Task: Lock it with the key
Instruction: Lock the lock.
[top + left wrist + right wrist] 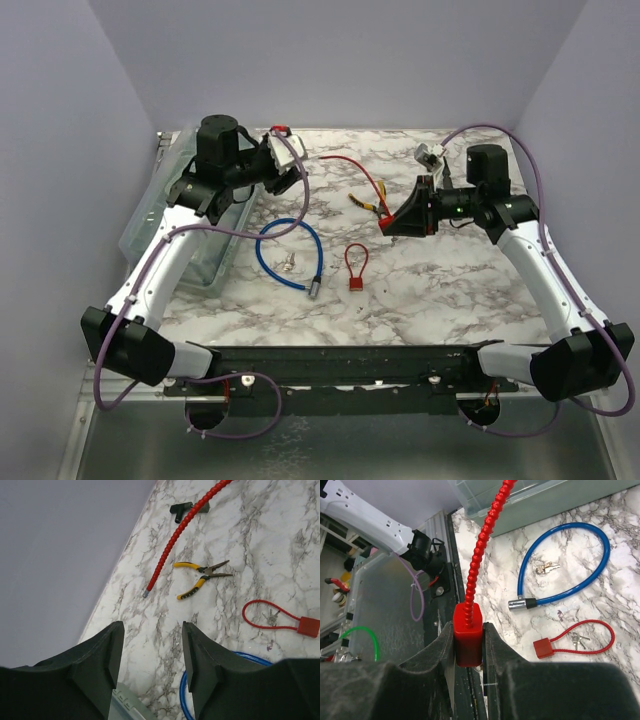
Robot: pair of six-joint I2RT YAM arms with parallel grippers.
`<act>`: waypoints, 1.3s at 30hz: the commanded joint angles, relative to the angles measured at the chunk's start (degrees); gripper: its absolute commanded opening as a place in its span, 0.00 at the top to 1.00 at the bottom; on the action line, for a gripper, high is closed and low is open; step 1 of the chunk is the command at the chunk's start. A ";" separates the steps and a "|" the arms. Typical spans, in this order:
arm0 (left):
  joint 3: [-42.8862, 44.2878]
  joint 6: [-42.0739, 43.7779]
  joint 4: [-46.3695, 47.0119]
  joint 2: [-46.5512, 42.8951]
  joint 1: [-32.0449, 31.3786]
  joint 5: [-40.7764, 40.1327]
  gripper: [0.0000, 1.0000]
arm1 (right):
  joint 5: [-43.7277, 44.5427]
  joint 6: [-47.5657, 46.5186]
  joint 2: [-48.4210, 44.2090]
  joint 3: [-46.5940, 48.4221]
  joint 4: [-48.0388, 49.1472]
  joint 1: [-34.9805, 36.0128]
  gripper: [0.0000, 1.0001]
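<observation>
Keys are lying in two bunches on the marble tabletop [450, 290]: one bunch [546, 568] inside the blue cable lock [560, 596], one bunch [577, 640] inside the small red padlock [543, 648] loop. Three locks are showing. The right gripper [469, 647] is pinching the third, the red cable lock [468, 630], by its body. The left gripper [152, 640] is hovering, spread and empty. One pair of pliers [202, 575] is lying nearby.

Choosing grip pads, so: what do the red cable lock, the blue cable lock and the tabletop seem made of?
Red cable lock: glossy ribbed sleeve and moulded block end, likely plastic; core hidden. Blue cable lock: smooth shiny coating, probably vinyl, with a silvery metal-looking tip. Tabletop: veined marble pattern, low sheen; stone or printed laminate, cannot tell.
</observation>
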 commanded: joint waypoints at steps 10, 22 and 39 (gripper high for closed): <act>-2.02 13.86 2.69 1.90 -5.72 -5.33 0.48 | -3.16 -0.97 -0.37 0.71 -2.86 1.26 1.00; -1.86 15.23 5.31 4.32 -8.02 -7.73 0.55 | -2.99 -1.34 -0.35 0.88 -3.31 2.30 1.00; -1.42 16.12 5.70 6.15 -9.17 -8.72 0.84 | -3.89 -1.41 0.11 2.11 -3.83 2.39 1.00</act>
